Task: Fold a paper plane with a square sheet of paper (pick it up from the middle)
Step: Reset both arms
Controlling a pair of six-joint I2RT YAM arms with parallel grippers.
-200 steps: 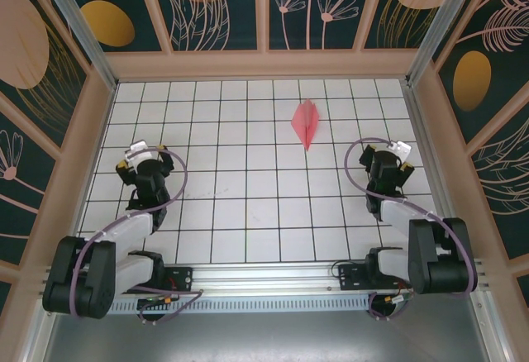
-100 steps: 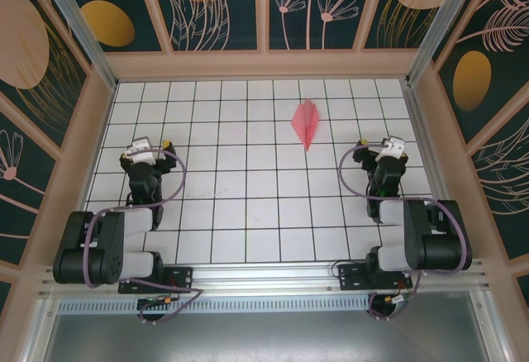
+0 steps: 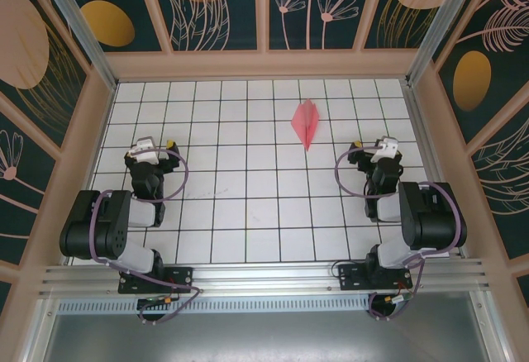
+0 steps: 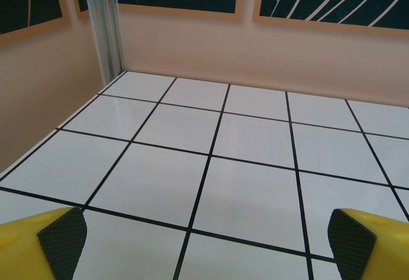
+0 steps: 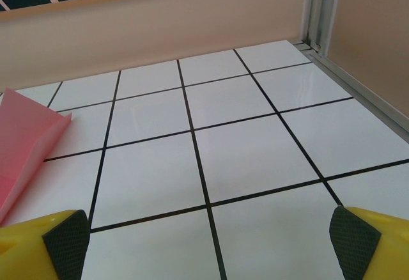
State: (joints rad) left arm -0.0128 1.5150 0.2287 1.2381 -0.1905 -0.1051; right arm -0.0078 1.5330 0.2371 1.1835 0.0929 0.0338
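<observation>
Both grippers are spread wide and hold nothing. In its wrist view the left gripper shows black pads on yellow fingers at the two bottom corners, with bare tiles between them. The right gripper looks the same in its own wrist view.

Over the last second both arms have folded back on themselves. Their elbow links have swung up from the near rail to stand beside the white gridded surface. From above, the left gripper and the right gripper have hardly shifted and sit low over the tiles on their own sides, well apart from each other.

The slim pink-red paper plane has not moved in that time. It lies flat on the surface towards the far wall, a little right of centre, with its sharp tip pointing towards the arms and its centre crease showing. It touches neither gripper. Its wing edge shows at the left of the right wrist view, so it lies ahead and to the left of that gripper.

With the dart finished and let go, and both arms tucking in rather than reaching, I judge that the folding is done and the robot is settling into a rest pose. No fold looks to be left.
</observation>
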